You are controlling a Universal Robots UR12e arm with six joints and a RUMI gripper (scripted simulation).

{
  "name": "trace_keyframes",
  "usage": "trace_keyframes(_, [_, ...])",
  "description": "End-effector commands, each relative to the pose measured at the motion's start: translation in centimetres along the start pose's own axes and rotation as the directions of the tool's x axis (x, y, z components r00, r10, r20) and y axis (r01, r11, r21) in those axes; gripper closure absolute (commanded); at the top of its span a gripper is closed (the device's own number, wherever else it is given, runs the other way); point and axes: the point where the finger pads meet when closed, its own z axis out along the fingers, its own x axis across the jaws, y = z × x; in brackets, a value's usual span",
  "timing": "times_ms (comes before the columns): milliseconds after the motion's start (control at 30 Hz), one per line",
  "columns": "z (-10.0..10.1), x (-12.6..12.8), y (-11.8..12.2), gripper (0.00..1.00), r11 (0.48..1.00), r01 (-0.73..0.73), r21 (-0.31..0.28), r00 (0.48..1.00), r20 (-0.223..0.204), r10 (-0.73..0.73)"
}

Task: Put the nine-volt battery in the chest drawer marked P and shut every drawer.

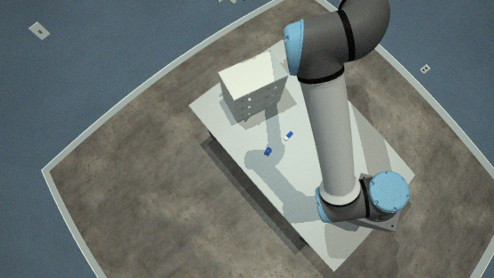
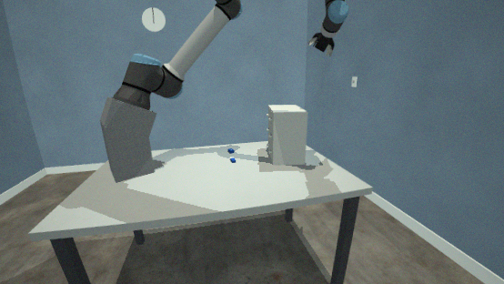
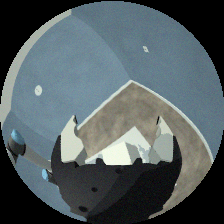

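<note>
exterior | hand (image 2: 321, 47) (image 3: 117, 116) wide open, holding nothing | chest (image 1: 250, 82) (image 2: 289, 136) (image 3: 119, 153) below

The UR12e arm (image 1: 331, 134) (image 2: 198, 43) stands on a grey pedestal (image 2: 129, 141), its base joint tilted at the top. From the blue-capped shoulder (image 1: 389, 192) (image 2: 145, 77), the pale upper-arm tube rises obliquely to a dark elbow (image 1: 339, 40) (image 2: 228, 6), high above the surface. The forearm lies partly outside the exterior view; the dark wrist with its blue cap (image 2: 337, 11) re-enters at the upper edge. Below it hangs the two-jaw claw (image 2: 320, 47) (image 3: 117, 116), tilted, with its pale-tipped jaws spread wide apart and nothing held between them.
</note>
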Motion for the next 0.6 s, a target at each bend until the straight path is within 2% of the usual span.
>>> trace_keyframes(0, [0.1, -2.5, 1.8, 0.0, 0.99, 0.133, -0.054, 0.991, 0.006, -0.133])
trace_keyframes(33, [0.2, -3.3, 2.5, 0.0, 0.982, 0.176, -0.067, 0.984, 0.015, -0.175])
trace_keyframes(133, [0.2, -3.3, 2.5, 0.0, 0.982, 0.176, -0.067, 0.984, 0.015, -0.175])
trace_keyframes(267, [0.4, -6.3, 5.7, 0.0, 0.929, 0.35, -0.121, 0.937, 0.063, -0.345])
trace_keyframes(300, [0.4, -6.3, 5.7, 0.0, 0.929, 0.35, -0.121, 0.937, 0.063, -0.345])
trace_keyframes(367, [0.5, -7.8, 7.5, 0.0, 0.888, 0.437, -0.146, 0.899, 0.093, -0.427])
trace_keyframes(400, [0.5, -7.8, 7.5, 0.0, 0.888, 0.437, -0.146, 0.899, 0.093, -0.427])
trace_keyframes(467, [0.6, -9.3, 9.5, 0.0, 0.837, 0.521, -0.17, 0.853, 0.127, -0.505])
trace_keyframes(500, [0.6, -9.3, 9.5, 0.0, 0.837, 0.521, -0.17, 0.853, 0.127, -0.505])
trace_keyframes(567, [0.6, -10.8, 11.6, 0.0, 0.776, 0.601, -0.19, 0.799, 0.165, -0.578])
